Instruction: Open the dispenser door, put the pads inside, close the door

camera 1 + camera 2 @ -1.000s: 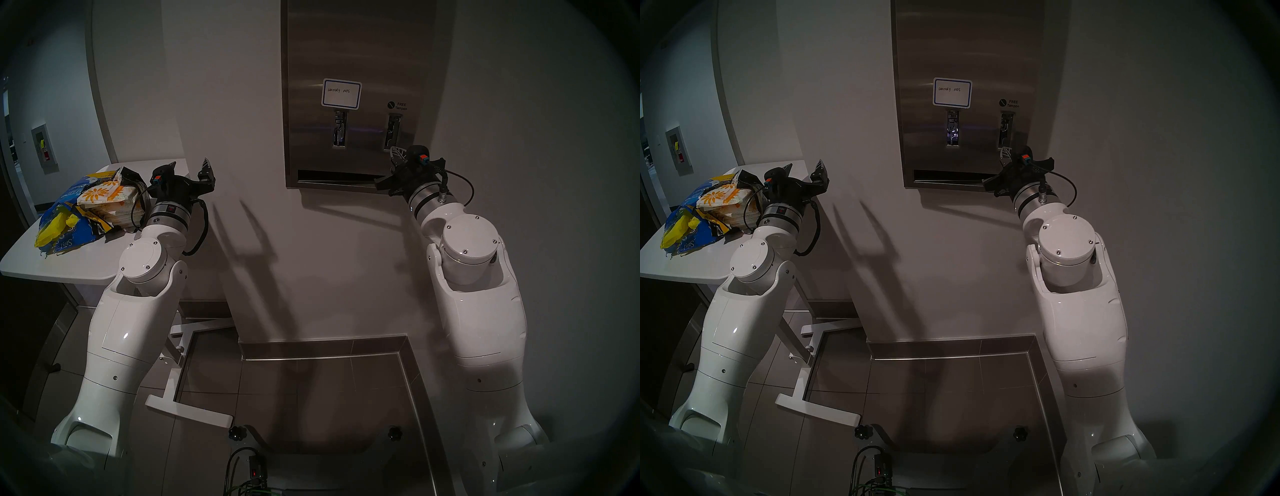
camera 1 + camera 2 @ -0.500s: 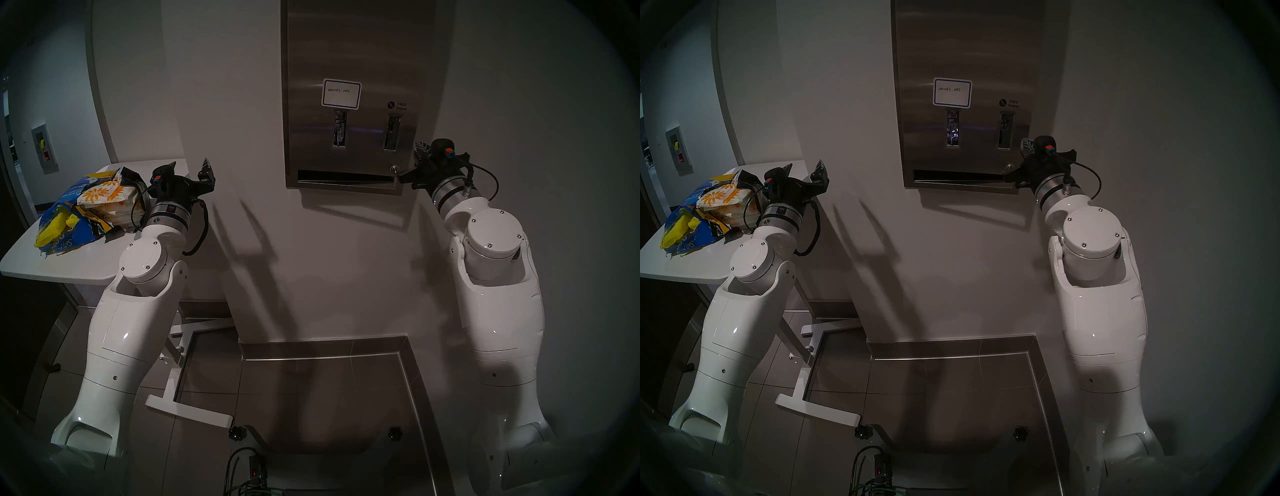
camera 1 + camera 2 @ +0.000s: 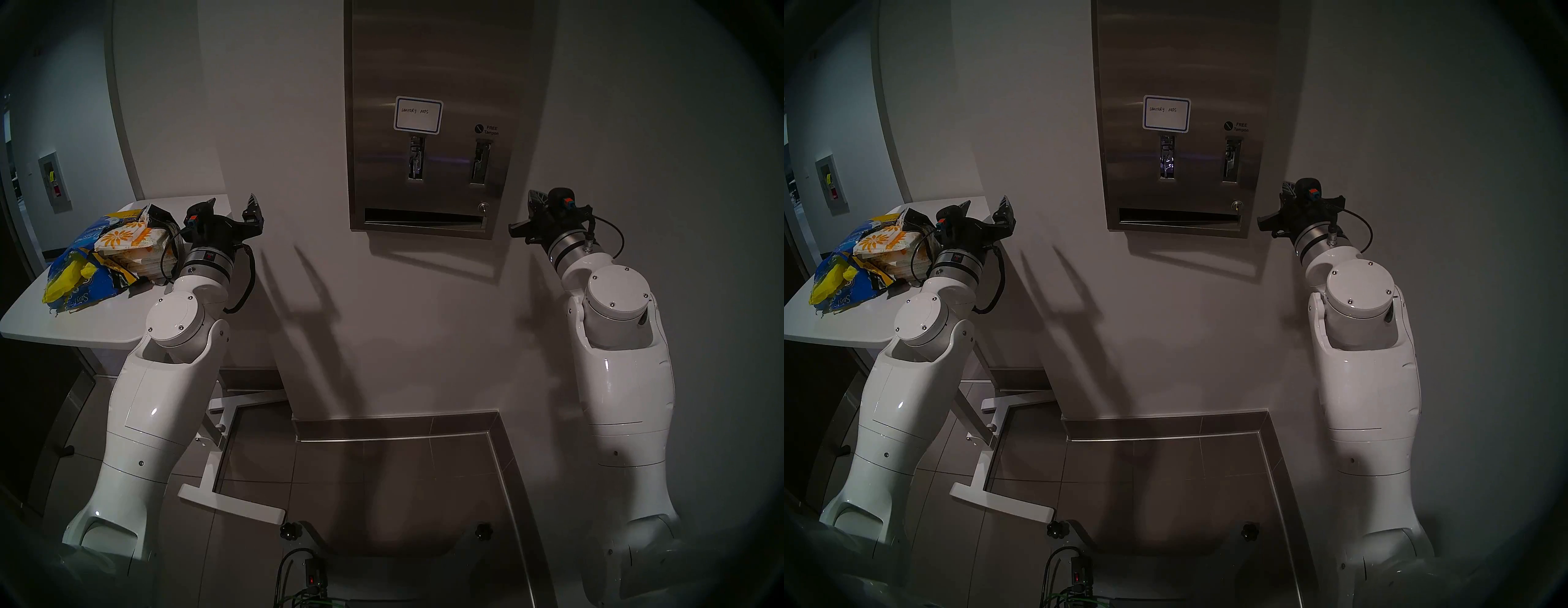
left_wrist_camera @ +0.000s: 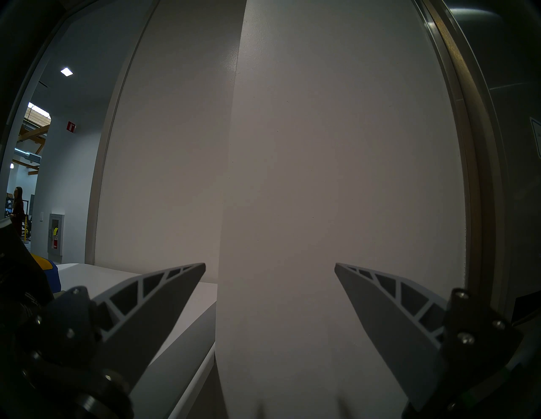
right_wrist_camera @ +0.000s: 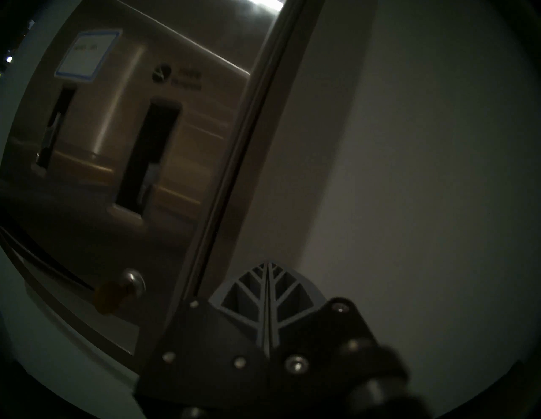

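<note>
On the pale wall, left of the right gripper (image 3: 535, 199), hangs the dispenser (image 3: 428, 51), a tall brushed-steel cabinet with its dispenser door (image 3: 458, 170) flush and closed. That panel carries a blue-bordered white label (image 3: 418, 115) above two dark lever slots, a wide bottom slot (image 3: 420, 215) and a small round lock (image 3: 483, 207), which sits nearest the gripper, apart from it. The right gripper's grey ribbed fingers (image 5: 268, 295) are pressed together, empty. Far left, the left gripper (image 3: 233, 203) hangs spread wide, holding nothing, beside a white table (image 3: 76, 322). Just left of it lie the pads (image 3: 127, 244), stacked white packets with orange flowers, in a torn blue-and-yellow bag (image 3: 72, 280).
</note>
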{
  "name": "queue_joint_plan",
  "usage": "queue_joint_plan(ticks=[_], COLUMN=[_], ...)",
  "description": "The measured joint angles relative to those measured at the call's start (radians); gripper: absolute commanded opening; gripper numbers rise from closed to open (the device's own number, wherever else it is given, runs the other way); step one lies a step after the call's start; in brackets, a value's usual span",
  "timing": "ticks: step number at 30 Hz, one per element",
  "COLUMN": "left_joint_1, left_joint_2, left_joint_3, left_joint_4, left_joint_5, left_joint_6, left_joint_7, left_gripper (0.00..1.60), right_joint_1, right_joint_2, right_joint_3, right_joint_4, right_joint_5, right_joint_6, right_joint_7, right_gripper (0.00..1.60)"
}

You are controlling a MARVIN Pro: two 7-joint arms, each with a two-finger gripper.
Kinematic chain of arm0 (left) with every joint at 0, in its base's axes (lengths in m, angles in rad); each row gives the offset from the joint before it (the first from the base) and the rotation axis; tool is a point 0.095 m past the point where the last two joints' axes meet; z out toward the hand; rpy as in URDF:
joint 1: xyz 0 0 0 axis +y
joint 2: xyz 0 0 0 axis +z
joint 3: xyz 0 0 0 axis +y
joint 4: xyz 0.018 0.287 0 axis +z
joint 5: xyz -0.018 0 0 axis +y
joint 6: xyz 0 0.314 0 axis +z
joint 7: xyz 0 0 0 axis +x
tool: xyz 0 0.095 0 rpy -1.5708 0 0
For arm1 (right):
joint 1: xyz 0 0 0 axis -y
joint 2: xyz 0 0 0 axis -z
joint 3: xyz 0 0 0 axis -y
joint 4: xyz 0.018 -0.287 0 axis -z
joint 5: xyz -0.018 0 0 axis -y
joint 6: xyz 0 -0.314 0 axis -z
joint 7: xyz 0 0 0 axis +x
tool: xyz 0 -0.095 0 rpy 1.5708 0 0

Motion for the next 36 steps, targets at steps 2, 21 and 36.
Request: queue_joint_plan(ticks=[2, 21, 36], left_joint_1=[0.000, 0.000, 0.000], left_joint_2=[0.000, 0.000, 0.000], left_joint_3=[0.000, 0.000, 0.000], left_joint_4=[0.000, 0.000, 0.000], left_joint_5=[0.000, 0.000, 0.000], left_joint_6=[0.000, 0.000, 0.000], left_joint_7=[0.000, 0.000, 0.000], left_gripper=[1.60, 1.60, 1.60], right_joint_1=[0.001, 0.054, 0.097], right_joint_2=[0.003, 0.016, 0.017], right_joint_3=[0.006, 0.011, -0.003], right_joint_4=[0.031, 0.200, 0.270], right_joint_5=[0.006, 0.034, 0.046], right_joint_6=[-0.008, -0.072, -0.121], right_joint_7=[0.008, 0.064, 0.089], right_gripper=[0.00, 0.00, 0.00])
